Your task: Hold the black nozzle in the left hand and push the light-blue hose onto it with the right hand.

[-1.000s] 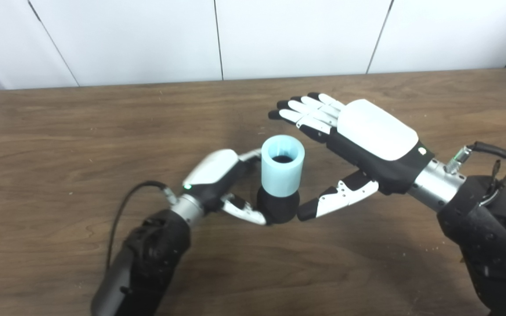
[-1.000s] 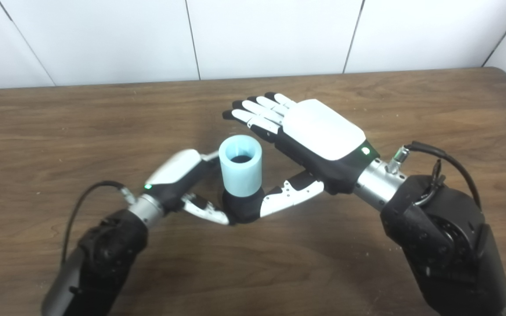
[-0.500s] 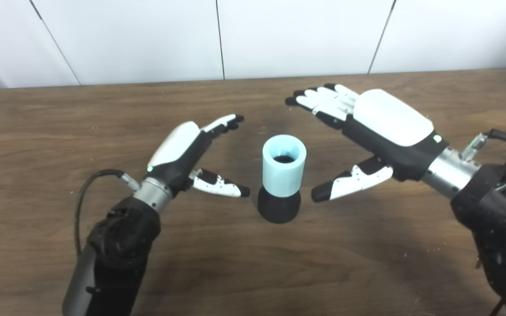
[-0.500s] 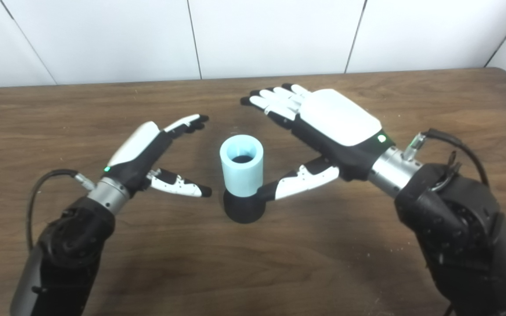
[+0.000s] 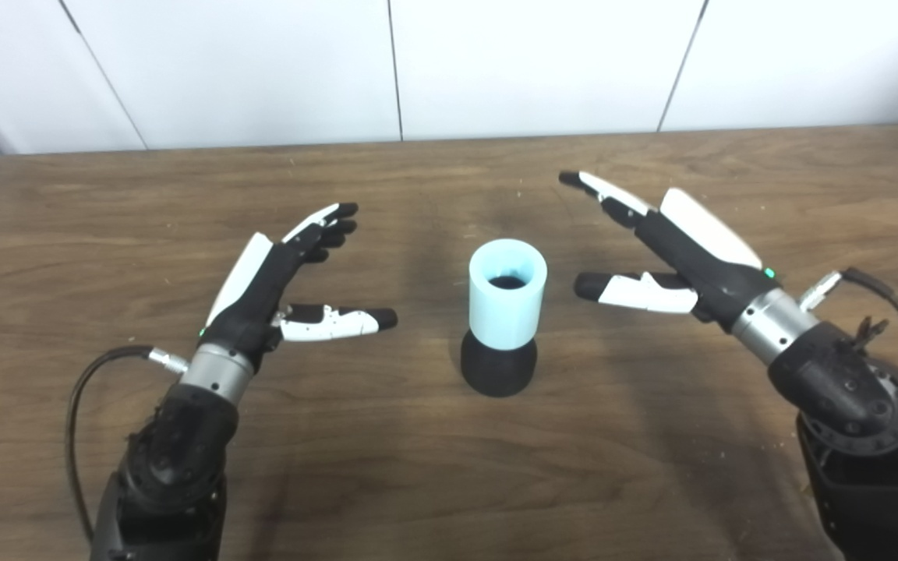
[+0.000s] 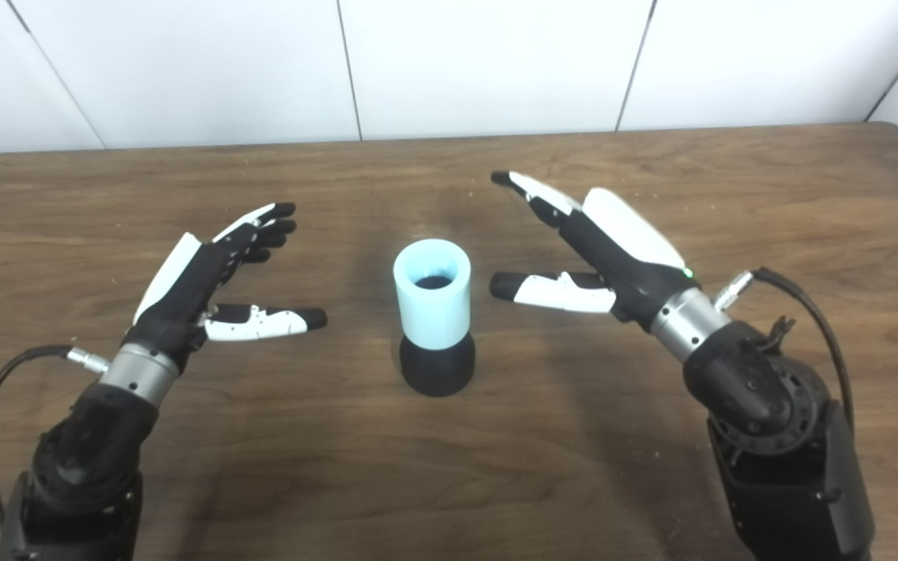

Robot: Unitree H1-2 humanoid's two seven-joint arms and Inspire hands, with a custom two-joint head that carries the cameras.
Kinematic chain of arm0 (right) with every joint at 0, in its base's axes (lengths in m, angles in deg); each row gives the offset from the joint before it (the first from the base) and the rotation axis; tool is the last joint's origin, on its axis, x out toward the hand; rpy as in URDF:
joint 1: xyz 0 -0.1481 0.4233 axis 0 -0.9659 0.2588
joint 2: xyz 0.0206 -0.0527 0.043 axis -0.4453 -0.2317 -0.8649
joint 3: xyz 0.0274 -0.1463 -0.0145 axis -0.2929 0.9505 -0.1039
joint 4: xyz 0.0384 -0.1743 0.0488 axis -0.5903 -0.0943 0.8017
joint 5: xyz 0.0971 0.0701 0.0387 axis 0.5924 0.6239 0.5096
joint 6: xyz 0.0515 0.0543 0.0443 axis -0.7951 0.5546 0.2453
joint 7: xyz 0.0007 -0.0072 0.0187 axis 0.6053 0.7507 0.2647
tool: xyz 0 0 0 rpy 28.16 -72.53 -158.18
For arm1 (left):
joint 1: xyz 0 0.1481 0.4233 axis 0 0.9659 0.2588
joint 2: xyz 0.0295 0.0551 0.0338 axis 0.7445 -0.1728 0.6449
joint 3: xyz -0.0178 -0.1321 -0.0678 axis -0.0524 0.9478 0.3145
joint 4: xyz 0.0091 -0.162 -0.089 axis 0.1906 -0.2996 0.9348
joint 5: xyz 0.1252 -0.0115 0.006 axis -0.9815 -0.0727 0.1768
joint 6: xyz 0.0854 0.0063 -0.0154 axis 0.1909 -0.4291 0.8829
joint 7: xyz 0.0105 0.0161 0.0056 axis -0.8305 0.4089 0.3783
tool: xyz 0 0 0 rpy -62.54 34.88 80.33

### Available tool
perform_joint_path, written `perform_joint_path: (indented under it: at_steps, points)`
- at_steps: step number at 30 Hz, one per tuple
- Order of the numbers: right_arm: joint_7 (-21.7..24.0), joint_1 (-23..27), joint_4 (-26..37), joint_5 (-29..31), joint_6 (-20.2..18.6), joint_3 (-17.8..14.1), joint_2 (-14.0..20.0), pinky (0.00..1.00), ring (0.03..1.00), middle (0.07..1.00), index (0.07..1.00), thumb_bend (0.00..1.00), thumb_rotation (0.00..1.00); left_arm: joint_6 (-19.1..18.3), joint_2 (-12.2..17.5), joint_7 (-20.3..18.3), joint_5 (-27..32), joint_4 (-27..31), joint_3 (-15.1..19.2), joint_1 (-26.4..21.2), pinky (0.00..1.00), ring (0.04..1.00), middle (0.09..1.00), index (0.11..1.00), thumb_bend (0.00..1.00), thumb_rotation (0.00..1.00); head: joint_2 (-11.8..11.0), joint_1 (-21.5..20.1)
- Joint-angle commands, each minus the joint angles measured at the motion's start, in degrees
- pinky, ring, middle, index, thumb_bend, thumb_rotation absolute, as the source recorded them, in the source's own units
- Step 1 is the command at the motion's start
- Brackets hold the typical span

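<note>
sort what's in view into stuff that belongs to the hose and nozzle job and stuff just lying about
Belongs to the job:
- light-blue cylindrical hose, upright on the nozzle
- black round nozzle, standing on the table
- left hand, open, apart
- right hand, open, apart

Just lying about:
- nothing loose; only the brown wooden table

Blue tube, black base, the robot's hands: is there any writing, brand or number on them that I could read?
None can be read.
blue tube: plain, no print.
black base: plain.
left hand and right hand: no lettering, only a small green light each.
</note>
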Motion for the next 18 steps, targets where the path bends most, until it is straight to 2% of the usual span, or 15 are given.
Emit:
perform_joint_path:
  at_steps: [1, 5, 8, 12, 15, 18]
  points:
    - [-3.88, 0.03, -0.89, 1.48, 0.13, -1.27, -1.11, 0.87, 0.963, 0.989, 0.974, 0.53, 0.97, 2.59, -0.39, 3.62, 1.48, 0.15, 1.38, -0.07, 0.84, 0.828, 0.836, 0.812, 0.71, 0.28, 0.02, 0.05]
    - [-10.24, -1.81, -5.00, 3.99, 0.41, -3.25, -5.02, 0.85, 0.944, 0.984, 0.979, 0.46, 0.98, 4.15, -1.14, 8.29, 0.99, -1.86, 2.81, 1.35, 0.81, 0.827, 0.832, 0.809, 0.67, 0.29, -0.03, -0.22]
    - [-13.16, -2.32, -6.69, 5.91, 0.49, -4.43, -6.91, 0.85, 0.938, 0.973, 0.978, 0.45, 0.98, 4.18, -1.39, 10.04, 1.70, -2.46, 3.35, 1.75, 0.79, 0.824, 0.833, 0.809, 0.66, 0.28, -0.10, -0.20]
    - [-16.68, -2.80, -8.18, 10.39, -0.93, -6.77, -10.38, 0.88, 0.939, 0.961, 0.980, 0.45, 1.00, 4.83, -1.39, 11.77, 2.79, -3.32, 3.97, 2.50, 0.79, 0.825, 0.835, 0.809, 0.66, 0.28, -0.12, -0.30]
    - [-18.75, -2.86, -9.23, 14.10, -1.66, -8.21, -12.51, 0.90, 0.952, 0.964, 0.975, 0.45, 1.00, 4.67, -1.33, 12.47, 2.98, -3.63, 3.85, 2.95, 0.79, 0.825, 0.836, 0.813, 0.66, 0.32, -0.11, -0.26]
    - [-19.94, -3.13, -10.27, 17.64, -1.35, -9.09, -13.60, 0.93, 0.966, 0.966, 0.973, 0.43, 1.00, 4.50, -1.46, 12.71, 4.16, -4.06, 4.02, 3.32, 0.80, 0.826, 0.837, 0.818, 0.66, 0.34, -0.14, -0.20]
